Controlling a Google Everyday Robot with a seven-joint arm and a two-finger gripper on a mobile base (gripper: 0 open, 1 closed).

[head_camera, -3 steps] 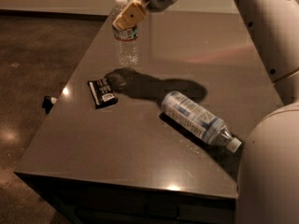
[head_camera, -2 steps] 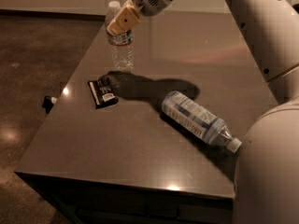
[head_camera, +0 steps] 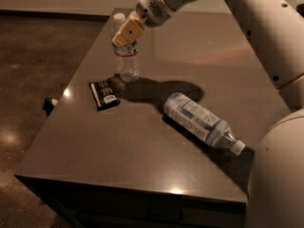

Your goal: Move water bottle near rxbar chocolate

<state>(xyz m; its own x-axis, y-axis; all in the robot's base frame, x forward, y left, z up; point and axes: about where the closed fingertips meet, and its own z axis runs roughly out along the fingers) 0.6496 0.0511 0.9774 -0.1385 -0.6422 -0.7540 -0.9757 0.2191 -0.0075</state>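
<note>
The water bottle (head_camera: pixel 126 61) is a slim clear bottle with a white cap and a dark-and-red label band. It stands upright at the table's left side, its base at the tabletop. My gripper (head_camera: pixel 127 33) reaches in from the upper right, its tan fingers (head_camera: pixel 131 30) closed around the bottle's upper part just below the cap. The rxbar chocolate (head_camera: pixel 104 94), a flat black wrapper with white text, lies on the table just left of and in front of the bottle's base, a small gap apart.
A larger clear bottle with a blue-and-white label (head_camera: pixel 202 122) lies on its side right of centre, cap toward the front right. The grey table (head_camera: pixel 142 160) has its left edge close to the wrapper. A small dark object (head_camera: pixel 48 104) sits off that edge. My arm fills the right side.
My gripper has carried the water bottle slightly left, then down and nearer, so it now stands lower and close to the black wrapper. The large bottle and wrapper have not moved.
</note>
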